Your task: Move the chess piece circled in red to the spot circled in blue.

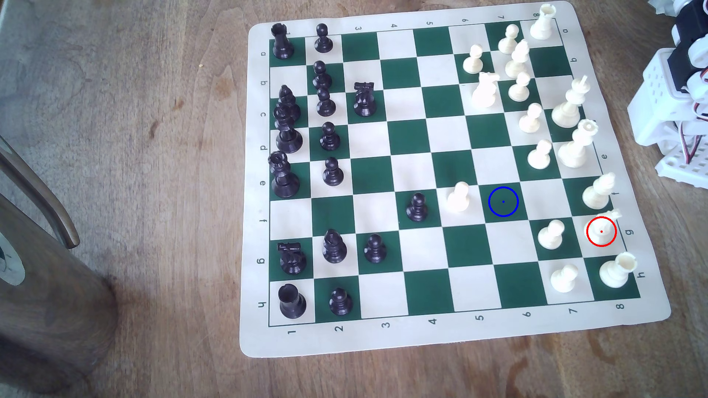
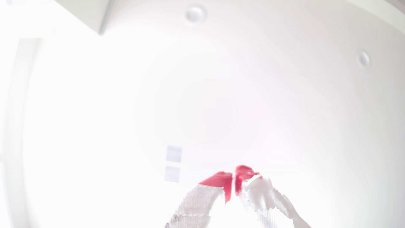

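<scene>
The cream-white knight (image 1: pixel 602 229) stands inside the red ring on a light square near the board's edge at the exterior view's right, between a cream bishop (image 1: pixel 599 193) and a cream rook (image 1: pixel 617 270). The blue-ringed dark green square (image 1: pixel 503 201) lies bare, further toward that view's left, beside a cream pawn (image 1: pixel 458 197). The white arm (image 1: pixel 674 92) sits folded off the board at the right edge. In the wrist view my gripper (image 2: pixel 233 175) points at a bright white ceiling, its red-tipped fingers (image 2: pixel 221 180) pressed together with nothing between them.
A cream pawn (image 1: pixel 551 233) stands one square toward the exterior view's left of the knight. Black pieces fill the board's left side; a black pawn (image 1: pixel 417 207) stands mid-board. A second cream knight (image 1: pixel 485 90) stands further back. A metal vessel with a handle (image 1: pixel 46 268) rises at the left.
</scene>
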### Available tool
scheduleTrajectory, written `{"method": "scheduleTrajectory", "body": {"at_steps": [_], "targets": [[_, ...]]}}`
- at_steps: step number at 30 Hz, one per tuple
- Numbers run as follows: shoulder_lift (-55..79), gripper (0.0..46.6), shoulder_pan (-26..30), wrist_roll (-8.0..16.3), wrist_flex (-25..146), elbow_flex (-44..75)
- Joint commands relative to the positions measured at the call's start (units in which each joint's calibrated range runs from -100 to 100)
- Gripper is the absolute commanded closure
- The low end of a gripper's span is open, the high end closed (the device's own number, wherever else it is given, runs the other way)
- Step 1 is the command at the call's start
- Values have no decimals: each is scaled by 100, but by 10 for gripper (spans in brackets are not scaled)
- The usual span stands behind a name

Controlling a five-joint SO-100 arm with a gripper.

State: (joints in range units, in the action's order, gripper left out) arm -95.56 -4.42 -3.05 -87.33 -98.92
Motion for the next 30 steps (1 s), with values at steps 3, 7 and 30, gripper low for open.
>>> {"method": "scheduleTrajectory", "body": {"at_steps": [3, 7, 30], "targets": [[-28, 464, 63, 0, -1234, -99], [-28, 464, 63, 0, -1234, -99], [-11, 464, 501, -107, 4294, -99]]}}
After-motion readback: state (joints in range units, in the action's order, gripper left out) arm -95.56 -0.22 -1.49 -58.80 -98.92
